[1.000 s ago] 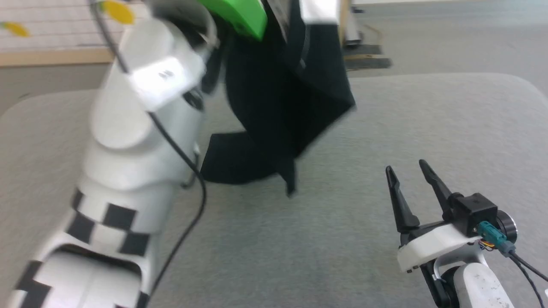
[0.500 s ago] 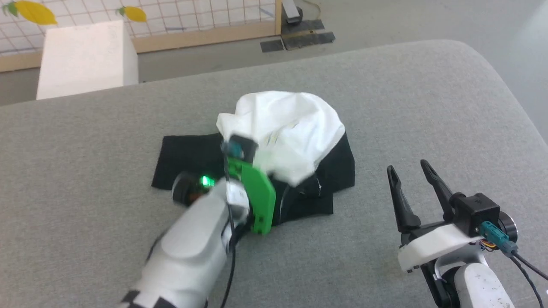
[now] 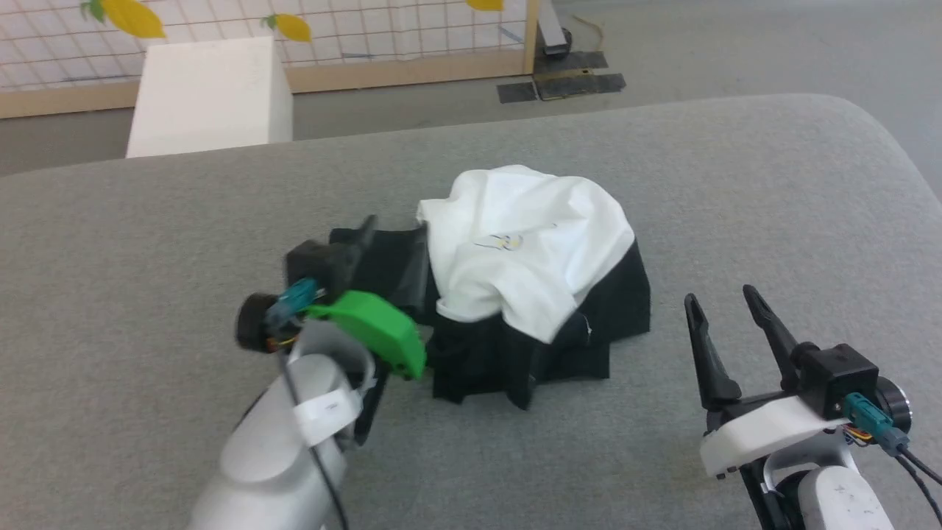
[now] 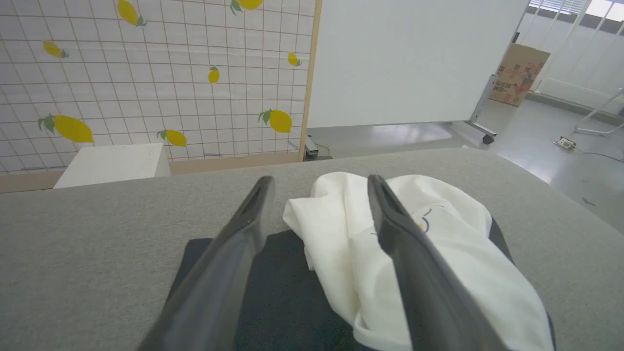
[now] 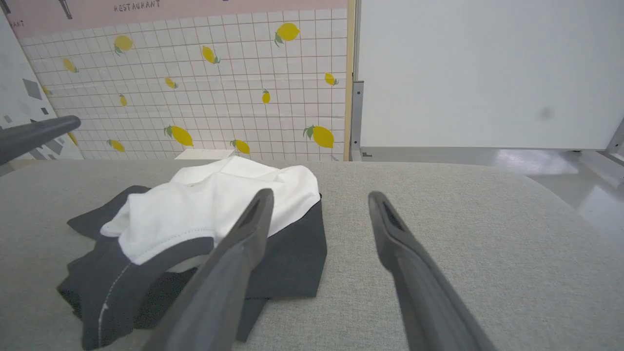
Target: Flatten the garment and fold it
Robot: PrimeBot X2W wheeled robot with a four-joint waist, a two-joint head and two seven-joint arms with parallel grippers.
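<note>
The garment [image 3: 526, 243] lies in a crumpled heap in the middle of the grey table. Its white body is bunched on top, with a small yellow graphic [image 3: 506, 241] showing, and black cloth spreads out beneath and to the left. My left gripper [image 3: 375, 232] hovers at the heap's left edge over the black cloth. In the left wrist view the left gripper [image 4: 319, 183] is open, with the garment [image 4: 341, 243] lying under and beyond its fingers, not held. My right gripper [image 3: 721, 294] stands open to the right of the heap, apart from it. The right wrist view has the garment [image 5: 214, 204] to the left of the right gripper [image 5: 320, 195].
The padded grey table [image 3: 736, 184] curves away at its far right corner. Past its far edge stand a white box [image 3: 206, 96] and a lemon-patterned tiled screen [image 3: 368, 29]. Bare floor lies beyond on the right.
The left arm brought the hanging garment down onto the table, then opened and let it go, drawing back to the left. The head camera shifted. The right gripper stayed still.
</note>
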